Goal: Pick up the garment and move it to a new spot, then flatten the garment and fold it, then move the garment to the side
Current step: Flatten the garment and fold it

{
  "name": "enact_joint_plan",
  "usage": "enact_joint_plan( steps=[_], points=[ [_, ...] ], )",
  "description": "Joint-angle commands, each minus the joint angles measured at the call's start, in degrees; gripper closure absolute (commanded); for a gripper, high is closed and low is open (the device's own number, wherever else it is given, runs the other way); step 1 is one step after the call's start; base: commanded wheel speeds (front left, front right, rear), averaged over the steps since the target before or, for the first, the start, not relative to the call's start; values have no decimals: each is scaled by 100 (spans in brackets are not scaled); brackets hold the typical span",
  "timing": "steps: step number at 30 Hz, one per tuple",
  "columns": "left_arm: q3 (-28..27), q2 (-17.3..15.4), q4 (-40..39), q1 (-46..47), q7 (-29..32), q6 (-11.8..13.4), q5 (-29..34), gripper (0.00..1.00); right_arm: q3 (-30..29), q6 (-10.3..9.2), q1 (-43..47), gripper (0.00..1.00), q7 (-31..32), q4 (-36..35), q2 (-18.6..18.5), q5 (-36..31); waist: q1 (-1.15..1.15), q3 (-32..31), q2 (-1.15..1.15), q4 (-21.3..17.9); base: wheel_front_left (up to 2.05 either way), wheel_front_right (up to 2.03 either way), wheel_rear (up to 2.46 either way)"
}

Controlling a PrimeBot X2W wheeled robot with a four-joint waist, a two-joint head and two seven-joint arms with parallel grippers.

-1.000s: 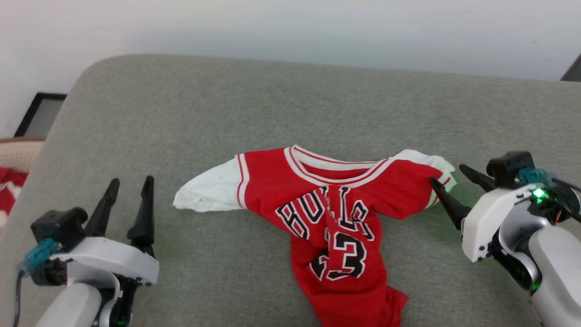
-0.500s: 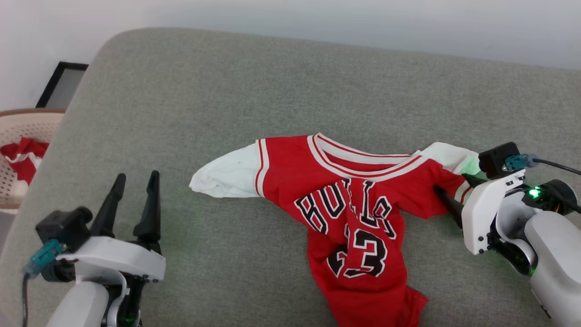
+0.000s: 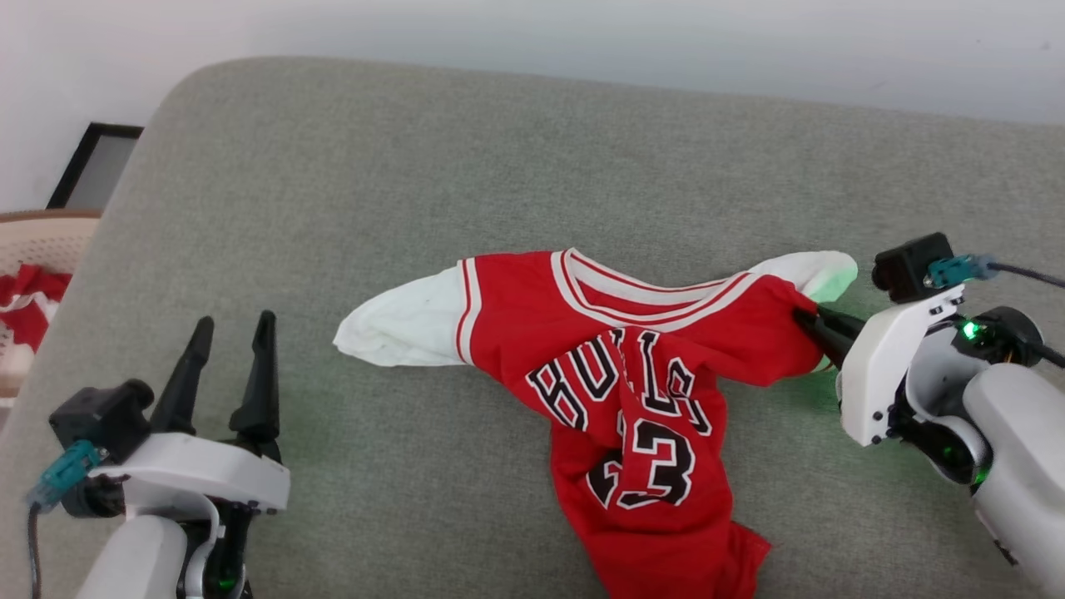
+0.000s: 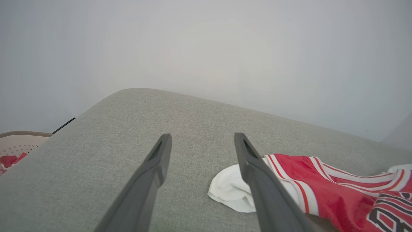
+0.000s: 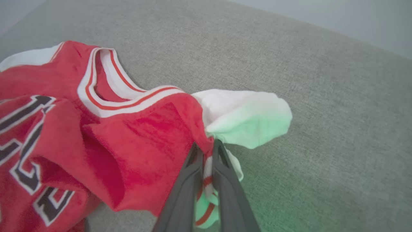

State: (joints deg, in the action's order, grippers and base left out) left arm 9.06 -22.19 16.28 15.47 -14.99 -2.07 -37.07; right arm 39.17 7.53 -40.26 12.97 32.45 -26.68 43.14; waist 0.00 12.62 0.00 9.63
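The garment [image 3: 632, 366], a red jersey with white short sleeves and black "BULLS 23" lettering, lies crumpled on the grey cushion [image 3: 499, 166]. My right gripper [image 3: 805, 319] is shut on the garment at the seam where its right white sleeve joins the red shoulder; in the right wrist view the fingers [image 5: 206, 146] pinch striped fabric of the garment [image 5: 128, 129]. My left gripper [image 3: 230, 333] stands open at the lower left, apart from the shirt. In the left wrist view my left gripper [image 4: 201, 141] has the garment's other white sleeve [image 4: 230, 190] just beyond its right finger.
A pale perforated basket [image 3: 33, 249] holding red and white cloth sits off the cushion's left edge, seen also as the basket [image 4: 19, 145] in the left wrist view. A dark frame [image 3: 91, 162] leans by the white wall. Bare cushion lies behind and to the left of the shirt.
My right gripper went from open beside the sleeve to shut on it, and the gripper has come down slightly. The head camera shifted. The left arm stayed still.
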Motion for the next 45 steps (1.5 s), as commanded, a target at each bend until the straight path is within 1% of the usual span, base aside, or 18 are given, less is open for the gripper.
enact_joint_plan(
  steps=[1, 6, 10, 16, 19, 21, 23, 26, 30, 34, 36, 37, 38, 39, 40, 41, 45],
  points=[
    [-15, 15, 21, -33, -23, -23, 50, 0, -7, -9, 30, 100, 14, -35, -57, 82, 0, -27, 0, -27, 0, 0, 0],
    [-125, 56, 77, -84, -23, -88, 125, 0, -60, -9, 229, 100, 341, -702, -281, 330, 0, -113, 0, -101, 0, 0, 0],
    [-205, 67, 106, -144, -14, -107, 172, 0, -180, -9, 507, 100, 749, -1265, -439, 537, 0, -199, 0, -166, 0, 0, 0],
    [-269, 94, 131, -227, -13, -143, 223, 0, -538, -9, 986, 100, 1463, -2136, -668, 796, 0, -332, 0, -200, 0, 0, 0],
    [-276, 113, 138, -271, -13, -171, 246, 0, -846, -9, 1142, 100, 1607, -2444, -637, 684, 0, -364, 0, -189, 0, 0, 0],
    [-272, 123, 146, -281, -13, -185, 255, 0, -1105, -9, 1173, 100, 1573, -2467, -528, 472, 0, -373, 0, -171, 0, 0, 0],
    [-261, 141, 165, -267, -13, -201, 264, 0, -1374, -9, 1162, 100, 1496, -2353, -303, 260, 0, -380, 0, -145, 0, 0, 0],
    [-227, 164, 198, -223, -13, -206, 288, 0, -1626, -9, 1039, 100, 1432, -2051, 42, -146, 0, -393, 0, -87, 0, 0, 0],
    [-171, 194, 248, -140, -13, -239, 300, 0, -1645, -9, 854, 100, 1321, -1551, 430, -525, 0, -393, 0, 18, 0, 0, 0],
    [-136, 232, 295, -88, -13, -259, 328, 0, -1505, -9, 602, 100, 1074, -937, 692, -805, 0, -374, 0, 105, 0, 0, 0],
    [-120, 245, 315, -67, -13, -269, 346, 0, -1353, -9, 450, 93, 940, -652, 778, -907, 0, -361, 0, 134, 0, 0, 0],
    [-111, 253, 326, -53, -13, -270, 355, 0, -1290, -9, 384, 77, 863, -496, 835, -939, 0, -353, 0, 145, 0, 0, 0],
    [-106, 261, 338, -36, -13, -272, 355, 0, -1176, -9, 307, 65, 786, -370, 863, -996, 0, -343, 0, 156, 0, 0, 0],
    [-108, 266, 342, -26, -13, -274, 362, 0, -1058, -9, 244, 58, 710, -249, 918, -993, 0, -333, 0, 162, 0, 0, 0],
    [-108, 271, 353, -20, -13, -277, 365, 0, -953, -9, 185, 48, 622, -135, 965, -964, 0, -326, 0, 165, 0, 0, 0],
    [-111, 275, 361, -12, -13, -281, 369, 0, -824, -9, 95, 0, 494, -56, 988, -988, 0, -318, 0, 167, 0, 0, 0],
    [-121, 295, 372, 31, -13, -288, 393, 0, -325, -9, -219, 0, -27, 331, 1084, -994, 0, -288, 0, 167, 0, 0, 0]
  ],
)
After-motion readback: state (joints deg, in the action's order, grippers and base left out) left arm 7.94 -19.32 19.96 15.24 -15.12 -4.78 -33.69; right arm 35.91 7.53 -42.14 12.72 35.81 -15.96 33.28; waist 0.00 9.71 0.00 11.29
